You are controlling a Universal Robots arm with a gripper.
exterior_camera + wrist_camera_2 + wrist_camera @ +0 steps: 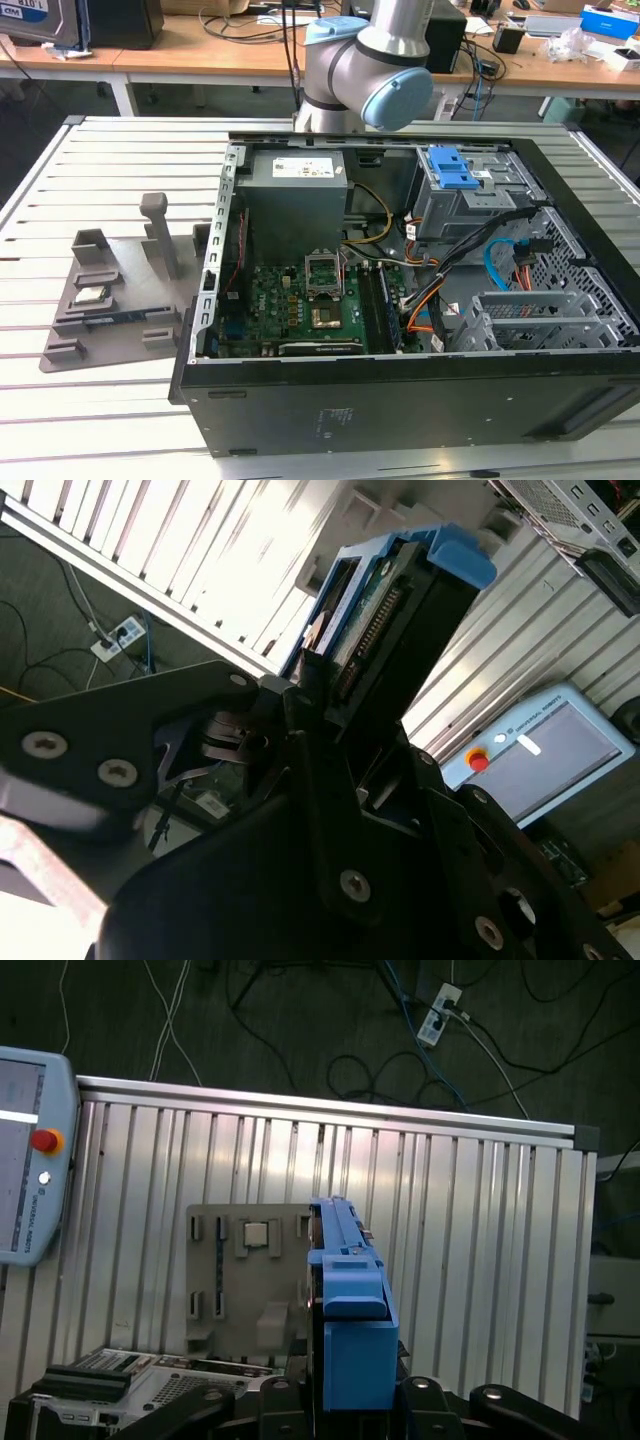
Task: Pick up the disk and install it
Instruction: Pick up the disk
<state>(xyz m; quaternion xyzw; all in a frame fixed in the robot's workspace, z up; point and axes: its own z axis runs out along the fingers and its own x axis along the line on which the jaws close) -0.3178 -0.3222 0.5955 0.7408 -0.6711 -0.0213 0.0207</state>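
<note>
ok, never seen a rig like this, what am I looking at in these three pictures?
One robot arm at a slatted metal table. The exterior view comes from a camera off the arm: it shows an open computer case and, on the exterior view's left, a grey fixture tray with a small silver chip. The two wrist views come from cameras riding on the arm. Both show the gripper shut on the disk, a hard drive in a blue bracket, held edge-on.

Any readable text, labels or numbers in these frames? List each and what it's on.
None legible.
Power supply label: print too small to read.
Control pendant: lettering too small to read.
Disk in the gripper: seen edge-on, no print readable.
</note>
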